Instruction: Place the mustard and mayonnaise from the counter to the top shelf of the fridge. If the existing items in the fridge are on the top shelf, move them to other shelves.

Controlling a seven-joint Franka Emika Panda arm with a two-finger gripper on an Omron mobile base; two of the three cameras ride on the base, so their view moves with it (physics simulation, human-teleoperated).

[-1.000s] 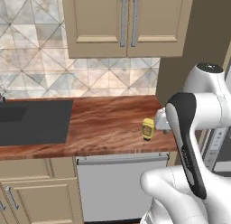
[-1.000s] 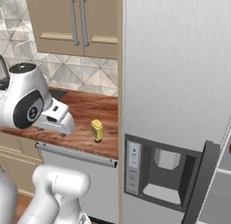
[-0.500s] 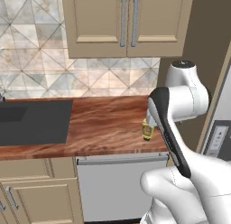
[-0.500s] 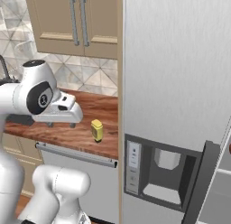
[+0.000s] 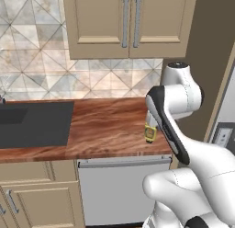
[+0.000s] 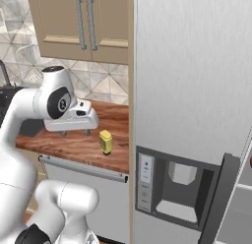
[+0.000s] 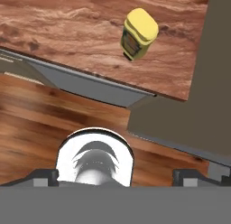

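1. Mustard (image 5: 150, 133): your target is a squat yellow squeeze bottle with a darker label band and rounded yellow cap, upright near the counter's front edge, at the fridge end.
2. Counter (image 5: 105, 126): reddish-brown wood-grain slab with a thin edge; a matte black sink basin (image 5: 32, 123) sits well left of the bottle.
3. Gripper (image 6: 75, 133): fingers spread wide, nothing between them; you'll see it hovering over the floor in front of the counter, still short of the mustard, not touching.
4. Fridge (image 6: 192, 90): flat brushed silver-grey face with a dark recessed dispenser panel (image 6: 172, 191) low down.
5. Surroundings: beige panelled cabinet doors (image 5: 128, 22) with slim metal bar handles, and pale diamond-pattern tile backsplash (image 5: 36, 71).
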